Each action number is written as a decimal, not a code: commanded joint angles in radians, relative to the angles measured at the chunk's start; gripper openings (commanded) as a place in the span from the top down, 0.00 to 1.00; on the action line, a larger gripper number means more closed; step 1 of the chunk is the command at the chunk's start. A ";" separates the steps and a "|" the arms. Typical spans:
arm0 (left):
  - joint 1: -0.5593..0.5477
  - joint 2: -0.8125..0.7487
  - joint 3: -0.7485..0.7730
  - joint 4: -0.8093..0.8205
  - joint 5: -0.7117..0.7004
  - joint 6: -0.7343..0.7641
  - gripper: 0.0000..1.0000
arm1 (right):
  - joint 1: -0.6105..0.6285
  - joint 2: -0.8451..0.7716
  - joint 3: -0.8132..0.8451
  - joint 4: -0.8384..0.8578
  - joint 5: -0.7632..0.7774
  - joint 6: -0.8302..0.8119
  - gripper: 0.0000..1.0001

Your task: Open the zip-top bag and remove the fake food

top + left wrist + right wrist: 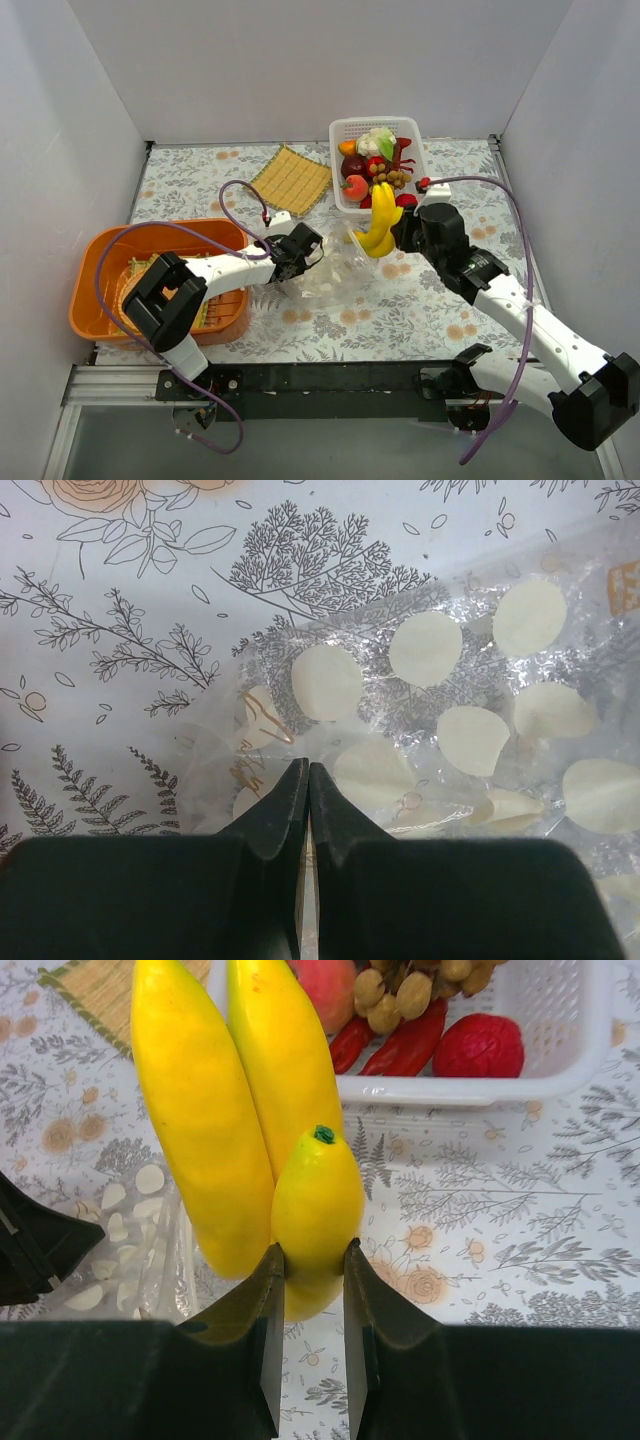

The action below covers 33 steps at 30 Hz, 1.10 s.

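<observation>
On the tabletop (pixel 420 300), my left jaws are pinching shut on the zip-top bag (pixel 335 272), apparently anchoring it, while my right jaws are clamping the banana bunch (pixel 380 222) by one tip, upright, near the white basket (pixel 375 122).

Lab rig: white enclosure walls (pixel 300 70)

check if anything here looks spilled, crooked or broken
Nothing looks spilled or broken. The woven mat lies diagonal beside the white basket, and the zip-top bag is crumpled where the left gripper pinches it. The right gripper holds the banana bunch.
</observation>
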 commanded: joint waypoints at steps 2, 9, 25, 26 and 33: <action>0.004 -0.044 -0.008 -0.017 -0.023 0.004 1.00 | -0.015 -0.015 0.158 -0.041 0.128 -0.101 0.97; 0.004 -0.055 -0.024 -0.004 0.000 -0.001 1.00 | -0.080 0.046 0.247 0.016 0.140 -0.172 0.96; 0.003 -0.058 0.029 0.016 0.101 0.070 1.00 | -0.373 0.611 0.538 0.171 -0.363 -0.024 0.99; 0.003 -0.058 0.032 0.014 0.107 0.074 1.00 | -0.380 0.637 0.563 0.162 -0.386 -0.018 0.99; 0.003 -0.067 0.042 0.017 0.118 0.100 1.00 | -0.390 0.815 0.656 0.114 -0.477 0.002 0.99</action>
